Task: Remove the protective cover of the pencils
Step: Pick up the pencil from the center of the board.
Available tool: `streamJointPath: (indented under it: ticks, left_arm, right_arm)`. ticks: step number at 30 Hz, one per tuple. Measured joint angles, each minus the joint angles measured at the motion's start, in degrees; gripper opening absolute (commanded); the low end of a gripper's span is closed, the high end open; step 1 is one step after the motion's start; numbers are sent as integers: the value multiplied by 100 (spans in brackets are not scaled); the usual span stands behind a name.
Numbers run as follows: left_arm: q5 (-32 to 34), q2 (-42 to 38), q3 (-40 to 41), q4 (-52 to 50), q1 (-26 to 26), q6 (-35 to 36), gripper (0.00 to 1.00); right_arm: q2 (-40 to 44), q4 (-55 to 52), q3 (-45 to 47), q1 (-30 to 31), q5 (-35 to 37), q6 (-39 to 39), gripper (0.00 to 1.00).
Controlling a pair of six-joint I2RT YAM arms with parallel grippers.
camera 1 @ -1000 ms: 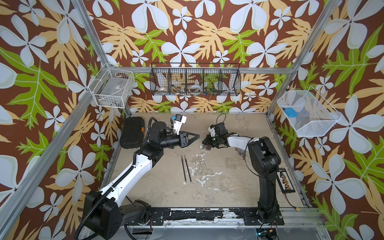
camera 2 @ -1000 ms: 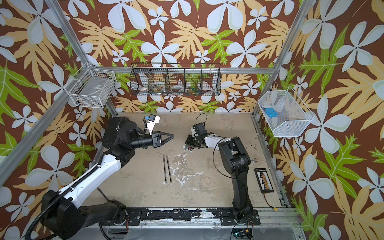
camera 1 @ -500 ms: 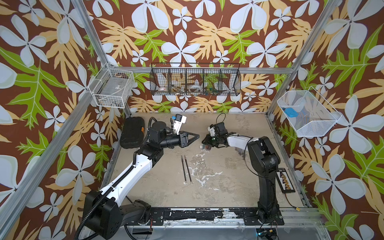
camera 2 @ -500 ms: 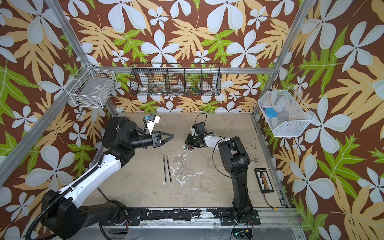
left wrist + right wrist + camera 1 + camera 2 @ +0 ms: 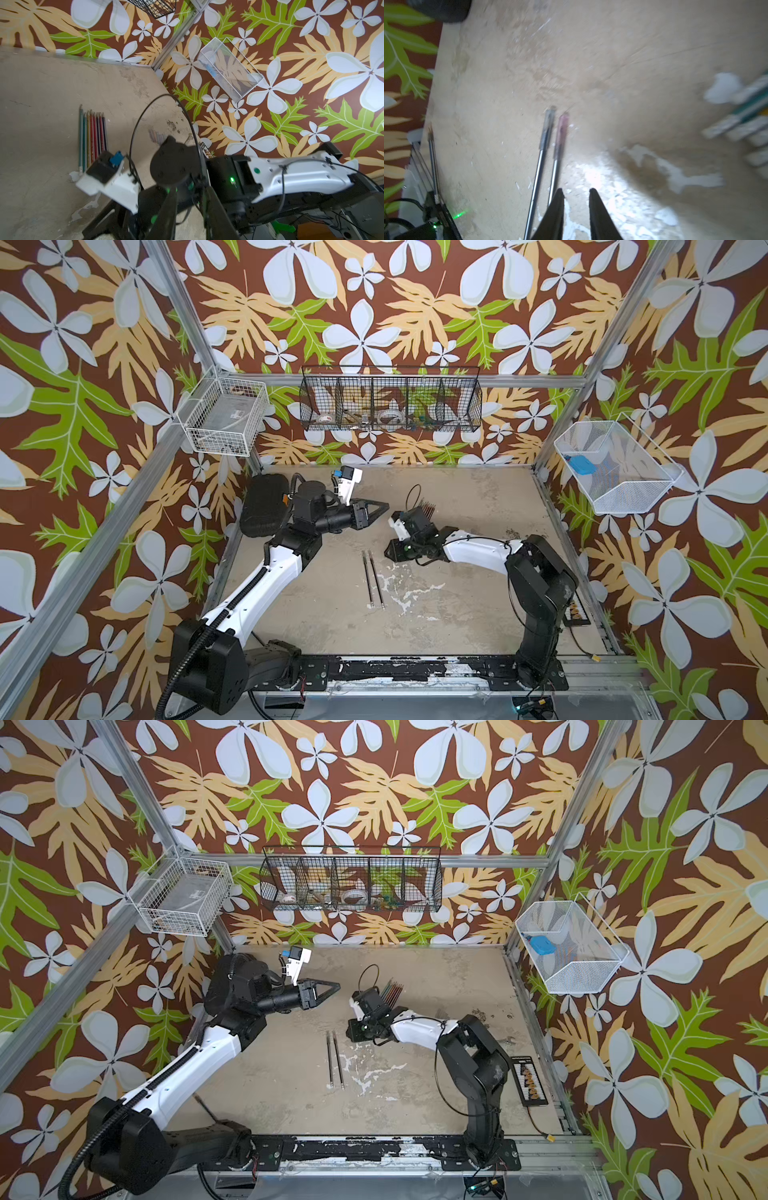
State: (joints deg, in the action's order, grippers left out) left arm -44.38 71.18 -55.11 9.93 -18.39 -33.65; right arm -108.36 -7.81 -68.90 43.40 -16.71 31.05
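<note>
Coloured pencils lie side by side on the worn table, just behind the right gripper on its back-wall side. Its jaws stand slightly parted, gripping nothing, just beside one end of two thin dark sticks whose far tips look translucent. Across from it, clear of the table, hovers the left gripper; whether its tapered jaws meet, I cannot tell.

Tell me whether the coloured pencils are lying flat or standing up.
Lying flat: in the left wrist view the pencils lie side by side in one row on the table.
</note>
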Motion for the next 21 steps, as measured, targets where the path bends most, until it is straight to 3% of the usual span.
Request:
streamJointPath:
  ticks: [10,21]
  left_arm:
    - [557,-457,114,-9,216,269,24]
    - [595,-286,114,-33,221,289,24]
  right_arm:
    - [-236,-396,-525,765,1484,-37,39]
    - [-778,-769,-1259,791,1878,-120,38]
